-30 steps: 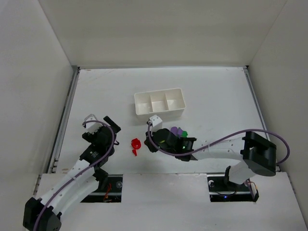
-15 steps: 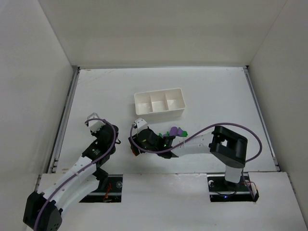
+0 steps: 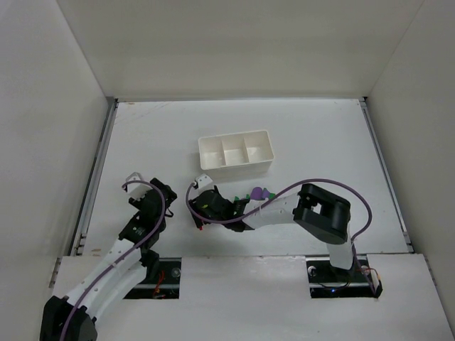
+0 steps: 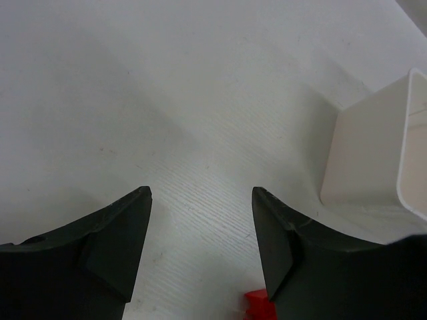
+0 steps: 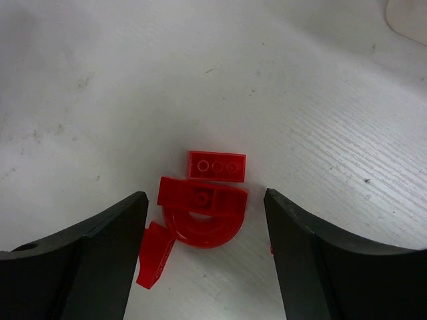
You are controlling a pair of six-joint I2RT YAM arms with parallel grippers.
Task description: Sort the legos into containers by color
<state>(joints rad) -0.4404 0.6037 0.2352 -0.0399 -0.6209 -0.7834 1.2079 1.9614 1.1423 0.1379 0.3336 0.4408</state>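
Three red legos lie together on the table: a flat brick (image 5: 217,166), an arch piece (image 5: 202,217) and a small slope (image 5: 155,263). My right gripper (image 5: 205,195) is open and low over them, one finger on each side, touching none. From above, the right gripper (image 3: 202,212) hides most of them. Purple legos (image 3: 259,192) lie beside the right arm. The white tray of containers (image 3: 234,152) stands further back; its compartments look empty. My left gripper (image 4: 200,193) is open over bare table, with a red lego (image 4: 259,305) by its right finger. It shows from above as the left gripper (image 3: 158,192).
The tray's corner (image 4: 377,160) shows at the right of the left wrist view. White walls enclose the table on the left, back and right. The right arm's cable (image 3: 334,186) loops above the table on the right.
My right arm has swung left from near the purple legos to over the red ones, and its gripper has opened. The left arm has shifted slightly.
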